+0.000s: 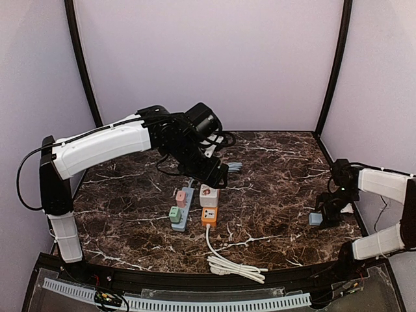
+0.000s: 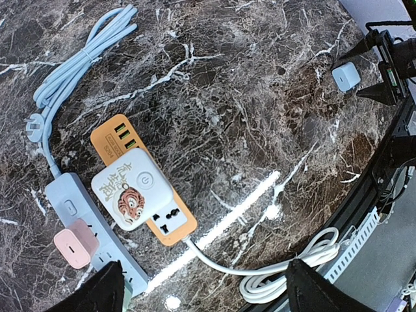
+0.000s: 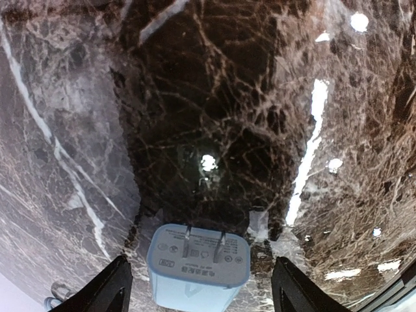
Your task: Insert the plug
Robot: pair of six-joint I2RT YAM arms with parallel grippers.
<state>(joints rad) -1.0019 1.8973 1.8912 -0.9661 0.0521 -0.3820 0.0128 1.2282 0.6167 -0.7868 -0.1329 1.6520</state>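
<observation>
A light blue plug (image 3: 198,263) lies on the marble table between the open fingers of my right gripper (image 3: 202,260), with a gap on each side and its two prongs pointing away from the wrist. In the top view the plug (image 1: 315,219) sits at the right edge by the right gripper (image 1: 323,218). My left gripper (image 1: 218,174) is open and empty, hovering over the orange power strip (image 2: 168,224). That strip carries a white tiger adapter (image 2: 132,188). Beside it lies a light blue power strip (image 2: 78,198) with a pink plug (image 2: 75,242).
A green plug (image 1: 174,213) also sits in the blue strip. The strip's blue cable (image 2: 78,58) is bundled behind it. The orange strip's white cable (image 1: 234,265) is coiled by the table's near edge. Purple walls enclose the table.
</observation>
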